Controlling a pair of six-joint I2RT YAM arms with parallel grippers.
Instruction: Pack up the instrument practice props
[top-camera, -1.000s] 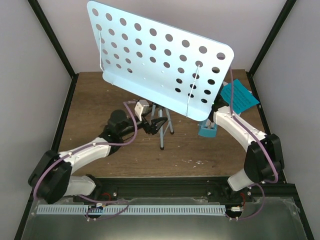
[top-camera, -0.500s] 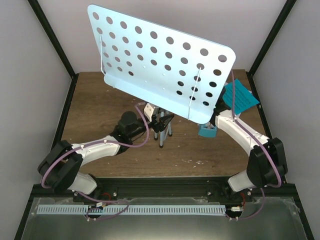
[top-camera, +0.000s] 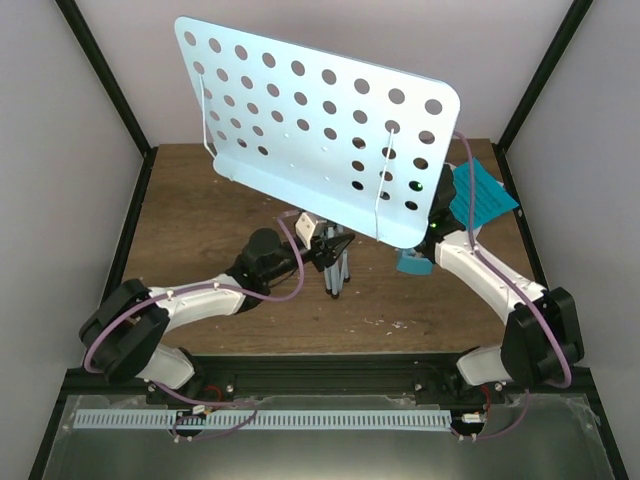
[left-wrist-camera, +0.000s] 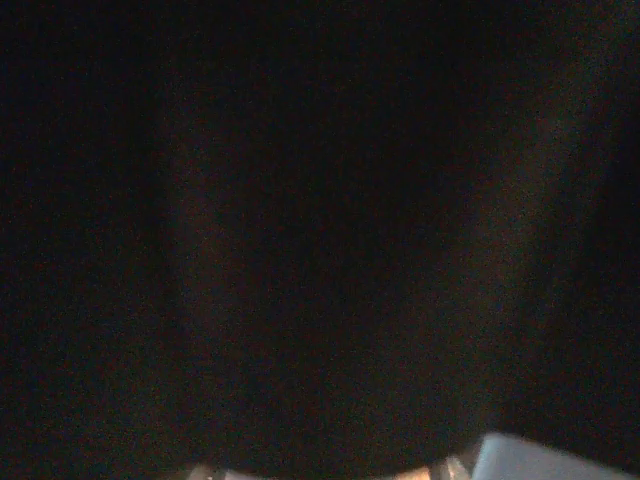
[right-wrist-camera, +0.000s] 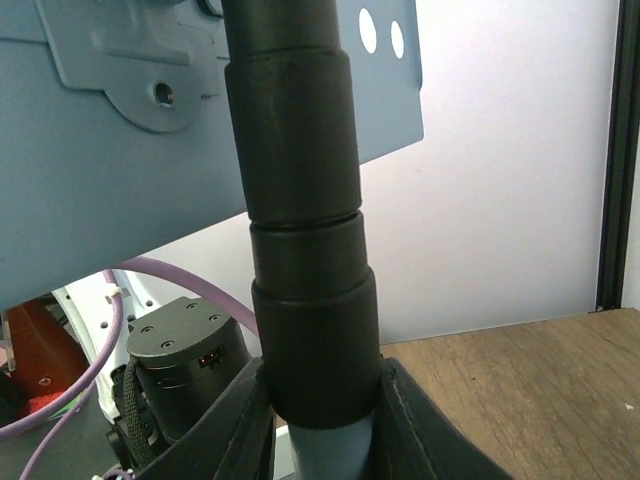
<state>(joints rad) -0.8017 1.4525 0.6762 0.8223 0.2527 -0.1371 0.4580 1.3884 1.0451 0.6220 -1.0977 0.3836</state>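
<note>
The pale blue perforated music stand (top-camera: 310, 130) fills the top view, tilted over the wooden table. My right gripper (right-wrist-camera: 320, 425) is shut on the stand's pole: its dark fingers (right-wrist-camera: 410, 430) press both sides of the black collar (right-wrist-camera: 305, 250). From above, that gripper is hidden under the stand's desk. My left gripper (top-camera: 328, 250) sits at the stand's thin legs (top-camera: 337, 275), jaws either side of them; contact is unclear. The left wrist view is almost black. The teal metronome (top-camera: 412, 264) peeks out below the desk's edge. Cyan music sheets (top-camera: 482, 195) lie at the back right.
Black frame posts (top-camera: 100, 75) and pale walls close in the table on three sides. A metal rail (top-camera: 260, 420) and trough run along the near edge behind the arm bases. A purple cable (right-wrist-camera: 190, 285) loops near the right wrist.
My left arm has reached right to the stand's legs and its jaws have narrowed from wide open. The legs have shifted slightly right. The right gripper keeps its hold on the pole.
</note>
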